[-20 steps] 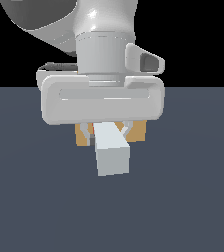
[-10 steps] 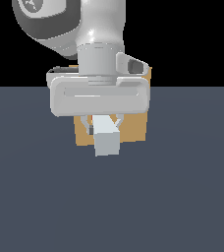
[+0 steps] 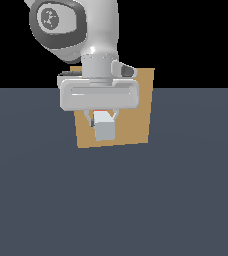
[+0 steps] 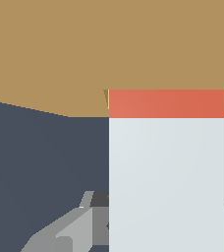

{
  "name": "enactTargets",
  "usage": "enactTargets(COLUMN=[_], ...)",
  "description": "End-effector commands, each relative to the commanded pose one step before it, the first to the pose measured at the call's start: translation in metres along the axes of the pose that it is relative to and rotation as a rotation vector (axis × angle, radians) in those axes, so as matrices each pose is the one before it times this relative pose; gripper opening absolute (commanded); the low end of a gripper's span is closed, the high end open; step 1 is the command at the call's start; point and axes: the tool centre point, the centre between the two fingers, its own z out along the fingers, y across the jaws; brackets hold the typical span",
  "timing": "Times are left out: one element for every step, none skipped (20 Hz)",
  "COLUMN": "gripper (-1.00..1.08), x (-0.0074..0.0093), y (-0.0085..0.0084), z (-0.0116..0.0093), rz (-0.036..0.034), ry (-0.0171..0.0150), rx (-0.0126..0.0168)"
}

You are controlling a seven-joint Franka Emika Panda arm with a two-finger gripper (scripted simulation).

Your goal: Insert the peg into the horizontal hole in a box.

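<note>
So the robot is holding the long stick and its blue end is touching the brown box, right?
Almost. The peg is in the gripper and its end meets the box, but that end is red, not blue. The wrist view shows the red tip against the tan face.

The arm [image 3: 81, 30] is glossy white with a rounded shell, and above the pincer [image 3: 104, 118] a bulbous joint carries a dark grey band ringing a paler grey cap with faint marks on it. Directly above the pincer sits a short white cylindrical wrist collar, a small grey-topped tab jutting from one side. The pincer's body is a wide, pale grey bar with rounded corners and a long shallow groove along its face. Its fingers [image 3: 91, 118] look thin and light grey, though they are small and partly hidden. In the wrist view the finger bases show as grey angular blocks around a dark recess.
</note>
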Motion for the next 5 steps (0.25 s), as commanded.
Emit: enactTargets(gripper=[-1.0, -1.0, -1.0, -1.0, -1.0], x=[0.0072, 0.00151, 0.00077, 0.00005, -0.00015], y=[0.00177, 0.00031, 0.00036, 0.00038, 0.00015], z=[-0.00225, 0.0, 0.0, -0.00001, 0.0], rz=[0.00236, 0.0, 0.0, 0.0, 0.0], ry=[-0.00096, 0.0, 0.0, 0.0, 0.0], rx=[-0.00477, 0.0, 0.0, 0.0, 0.0])
